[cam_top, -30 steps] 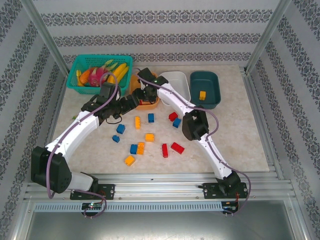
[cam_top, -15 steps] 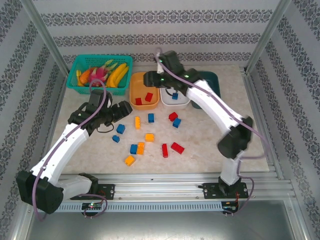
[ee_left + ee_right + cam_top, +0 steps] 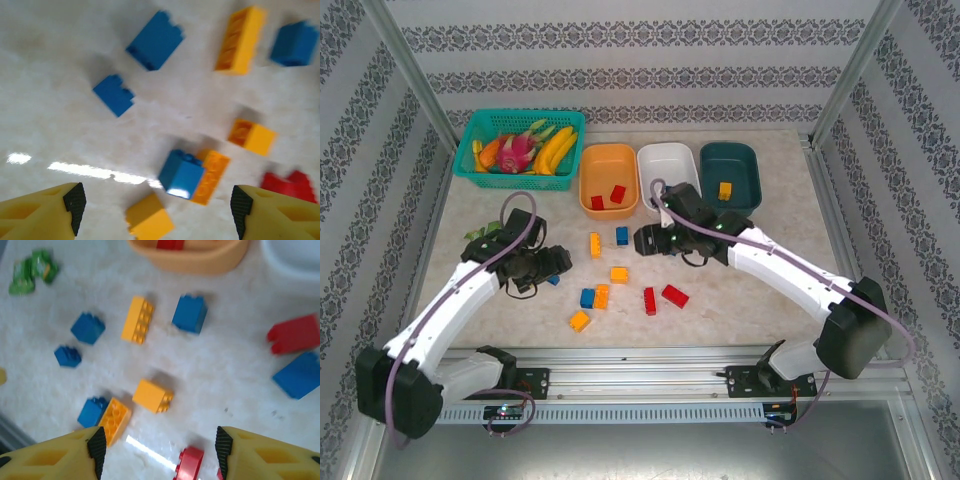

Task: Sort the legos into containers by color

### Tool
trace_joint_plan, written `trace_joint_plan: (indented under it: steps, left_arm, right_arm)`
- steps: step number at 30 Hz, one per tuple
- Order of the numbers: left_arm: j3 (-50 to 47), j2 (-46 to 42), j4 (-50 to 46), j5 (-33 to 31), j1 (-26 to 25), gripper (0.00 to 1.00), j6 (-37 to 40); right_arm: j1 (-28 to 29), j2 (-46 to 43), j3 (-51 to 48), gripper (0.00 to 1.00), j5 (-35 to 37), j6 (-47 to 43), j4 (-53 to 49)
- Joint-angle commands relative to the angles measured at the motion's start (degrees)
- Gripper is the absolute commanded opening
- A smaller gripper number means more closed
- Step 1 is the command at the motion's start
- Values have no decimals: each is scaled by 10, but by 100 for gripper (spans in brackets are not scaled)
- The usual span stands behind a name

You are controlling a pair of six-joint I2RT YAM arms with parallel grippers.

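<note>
Our legos (image 3: 619, 274) are small glossy studded bricks in red, blue and yellow-orange, scattered on the mottled, stone-look desk (image 3: 790, 230). Just ahead of our left hand (image 3: 156, 205), spread and empty, a blue brick (image 3: 181, 173) touches an orange brick (image 3: 212, 170). Our right hand (image 3: 159, 445), likewise spread, hovers behind a yellow brick (image 3: 152, 395). Beyond it sit smooth oval bins: the orange bin (image 3: 608, 165), the white bin (image 3: 668, 162) and the teal bin (image 3: 730, 160).

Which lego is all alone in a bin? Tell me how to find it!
At the far edge of the pale marbled table, right of the white oval plastic bin, stands a dark teal oval plastic bin. Inside lies one small yellow-orange studded plastic brick; the other yellow bricks lie loose on the table.
</note>
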Motion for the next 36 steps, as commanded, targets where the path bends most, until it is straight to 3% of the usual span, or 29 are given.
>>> trace_joint_plan:
  steps: [1, 4, 7, 14, 20, 26, 36]
  left_arm:
    - [0, 66, -30, -30, 9, 78, 48]
    - [7, 123, -21, -45, 14, 79, 53]
    - [-5, 154, 21, -19, 23, 77, 15]
    - [-8, 190, 84, -34, 31, 71, -57]
    - [-5, 228, 112, -31, 49, 61, -80]
    - [-3, 245, 127, -41, 53, 55, -85]
    - [-13, 246, 130, -46, 52, 33, -86]
  right_arm:
    - [18, -13, -38, 63, -52, 9, 50]
    - [17, -21, -66, 63, -57, 28, 71]
    - [17, -25, -75, 63, -57, 32, 75]
    - [15, -31, -84, 63, -65, 31, 77]
    - [15, -37, -95, 66, -102, 27, 100]
    - [8, -54, -107, 77, -127, 30, 136]
    - [1, -40, -101, 77, -140, 32, 135]
